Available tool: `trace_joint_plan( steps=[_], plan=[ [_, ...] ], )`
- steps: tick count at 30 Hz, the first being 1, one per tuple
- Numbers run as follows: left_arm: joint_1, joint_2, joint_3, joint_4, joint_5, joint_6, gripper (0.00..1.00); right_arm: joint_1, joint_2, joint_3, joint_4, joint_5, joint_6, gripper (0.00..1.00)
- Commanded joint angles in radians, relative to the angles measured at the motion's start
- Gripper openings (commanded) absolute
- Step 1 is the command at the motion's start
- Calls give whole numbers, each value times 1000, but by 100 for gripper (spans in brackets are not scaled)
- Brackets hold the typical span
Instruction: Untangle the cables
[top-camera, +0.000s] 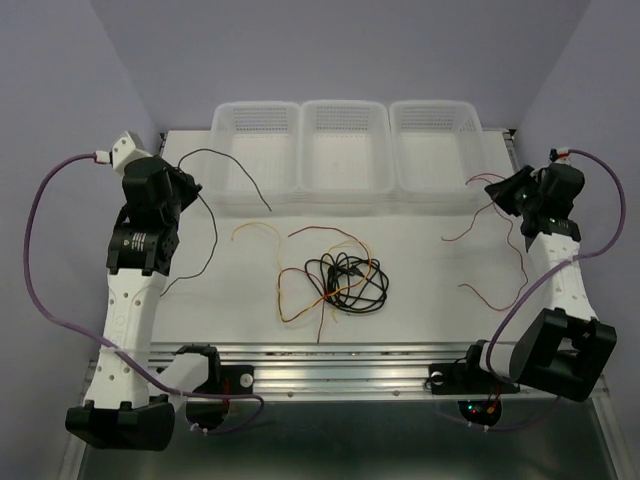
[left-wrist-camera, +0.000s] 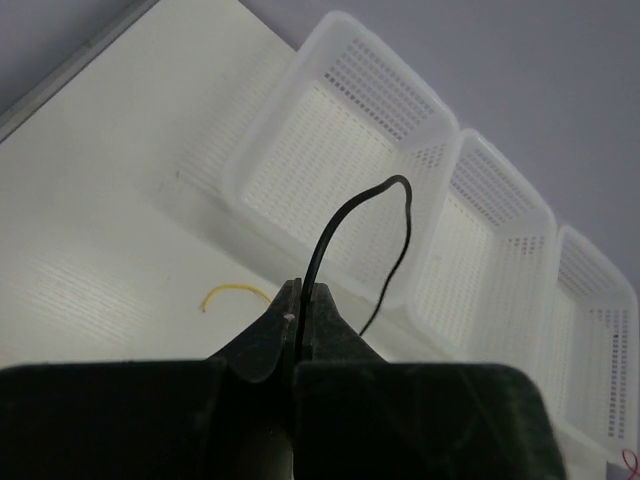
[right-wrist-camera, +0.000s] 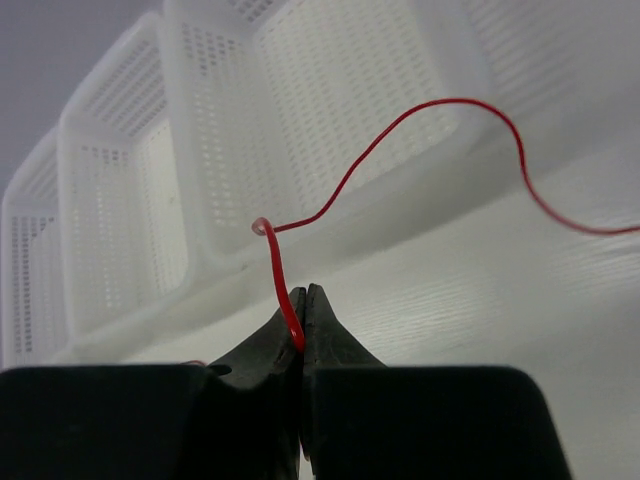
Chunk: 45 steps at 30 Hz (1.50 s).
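Observation:
A tangle of black, red and yellow cables (top-camera: 335, 280) lies in the middle of the table. My left gripper (top-camera: 187, 186) at the far left is shut on a black cable (top-camera: 228, 167) that arcs towards the left basket; in the left wrist view the black cable (left-wrist-camera: 340, 215) rises out of my left gripper (left-wrist-camera: 302, 292). My right gripper (top-camera: 503, 190) at the far right is shut on a red cable (top-camera: 495, 297) that trails down the right side; in the right wrist view the red cable (right-wrist-camera: 400, 130) loops out of my right gripper (right-wrist-camera: 302, 298).
Three white perforated baskets (top-camera: 343, 125) stand in a row along the table's far edge, also in the left wrist view (left-wrist-camera: 330, 150) and the right wrist view (right-wrist-camera: 220, 150). A yellow cable end (left-wrist-camera: 232, 293) lies on the table. Thick purple arm cables (top-camera: 40, 260) hang at both sides.

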Motion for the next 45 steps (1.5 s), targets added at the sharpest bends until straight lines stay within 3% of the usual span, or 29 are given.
trace_joint_plan(
  steps=[1, 7, 12, 16, 22, 25, 30, 34, 38, 43, 45],
  plan=[
    [1, -47, -124, 93, 144, 1, 0, 28, -48, 157, 49, -94, -32, 1],
    [-2, -102, -303, 166, 262, -22, 0, 28, 15, 497, 38, -183, 0, 1],
    [-3, -123, -360, 177, 272, -29, 0, 28, 192, 812, 67, -252, 44, 1],
    [-2, -120, -371, 180, 261, -36, 0, 28, 332, 1004, 242, -284, 147, 1],
    [-3, -105, -373, 186, 255, -37, 0, 92, 680, 1503, 288, -258, 190, 1],
    [-5, -100, -377, 196, 252, -34, 0, 157, 780, 1705, 335, -110, 144, 1],
    [-5, -73, -373, 189, 243, -16, 0, 204, 779, 1572, 646, 78, 146, 1],
    [-5, -62, -390, 206, 244, -19, 0, 259, 846, 1611, 528, 133, 2, 1],
    [-5, -57, -406, 220, 255, -13, 0, 269, 865, 1419, 504, 136, -43, 1],
    [-5, -54, -426, 219, 241, -11, 0, 279, 1012, 1484, 335, 179, -138, 1],
    [-5, -53, -429, 220, 236, -14, 0, 288, 1026, 1438, 311, 196, -167, 1]
  ],
)
